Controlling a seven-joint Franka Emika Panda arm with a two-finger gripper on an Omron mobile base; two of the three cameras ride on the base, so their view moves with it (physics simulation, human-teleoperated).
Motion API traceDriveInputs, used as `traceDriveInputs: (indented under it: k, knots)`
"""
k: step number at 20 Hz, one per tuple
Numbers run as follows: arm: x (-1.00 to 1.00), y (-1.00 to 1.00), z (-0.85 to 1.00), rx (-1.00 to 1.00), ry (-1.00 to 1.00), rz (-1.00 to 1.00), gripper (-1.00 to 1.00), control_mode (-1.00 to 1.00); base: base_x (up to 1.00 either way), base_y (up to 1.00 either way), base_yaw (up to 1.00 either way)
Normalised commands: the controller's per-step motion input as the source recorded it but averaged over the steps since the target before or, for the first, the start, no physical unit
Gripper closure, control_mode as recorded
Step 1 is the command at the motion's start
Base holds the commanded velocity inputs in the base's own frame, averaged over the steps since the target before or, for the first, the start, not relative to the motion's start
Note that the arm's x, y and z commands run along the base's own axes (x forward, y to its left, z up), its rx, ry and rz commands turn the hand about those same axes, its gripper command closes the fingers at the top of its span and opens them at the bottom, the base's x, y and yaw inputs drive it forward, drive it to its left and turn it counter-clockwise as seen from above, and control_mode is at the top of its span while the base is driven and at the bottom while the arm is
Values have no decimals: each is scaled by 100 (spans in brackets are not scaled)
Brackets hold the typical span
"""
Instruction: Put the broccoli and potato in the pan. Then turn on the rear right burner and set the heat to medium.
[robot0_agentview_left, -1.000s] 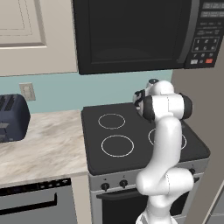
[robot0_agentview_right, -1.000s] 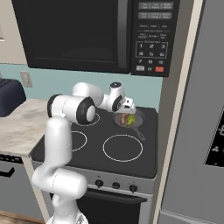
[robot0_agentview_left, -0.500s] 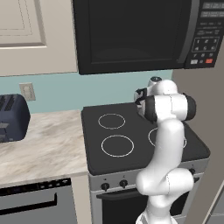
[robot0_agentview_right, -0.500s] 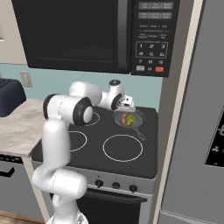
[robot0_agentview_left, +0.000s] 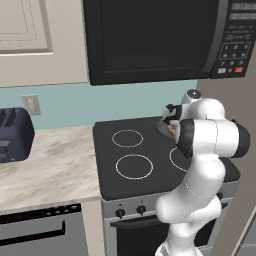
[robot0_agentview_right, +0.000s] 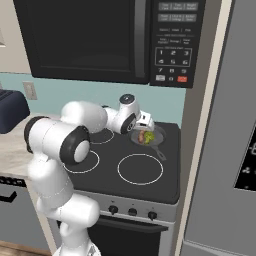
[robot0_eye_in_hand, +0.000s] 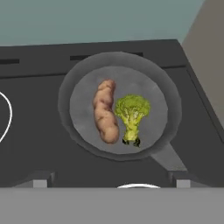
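Observation:
The round dark grey pan (robot0_eye_in_hand: 159, 94) sits on the rear right burner of the black stove, its thin handle (robot0_agentview_right: 161, 152) pointing forward-right. Inside it lie the orange-brown potato (robot0_eye_in_hand: 105, 111) and, touching its right side, the yellow-green broccoli (robot0_eye_in_hand: 132, 111). From the right base view, potato (robot0_agentview_right: 142, 136) and broccoli (robot0_agentview_right: 150, 137) rest side by side in the pan (robot0_agentview_right: 159, 133). My gripper (robot0_agentview_right: 145, 121) hovers just above the pan's back-left rim, open and holding nothing. Its tips (robot0_eye_in_hand: 41, 179) stand wide apart. In the left base view the gripper (robot0_agentview_left: 170, 114) hangs over the pan (robot0_agentview_left: 163, 128).
Stove knobs (robot0_agentview_right: 132, 212) line the front panel below the cooktop. A microwave (robot0_agentview_right: 100, 40) hangs low above the stove. A tall fridge panel (robot0_agentview_right: 225, 150) walls the right side. A dark toaster (robot0_agentview_left: 12, 134) stands on the marble counter (robot0_agentview_left: 50, 160) to the left.
The arm's elbow has swung lower and back toward the base, while the hand has stayed over the pan. Potato and broccoli have not moved.

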Motion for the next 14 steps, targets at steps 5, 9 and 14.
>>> traceDriveInputs:
  k: [5,9,14]
  knots:
    - [-63,-3,31,0,-7,0,-100,-100,0,0,0]
    - [-33,-1,26,0,-2,0,-100,-100,0,0,0]
    - [-24,0,37,0,-3,6,-100,-100,0,0,0]
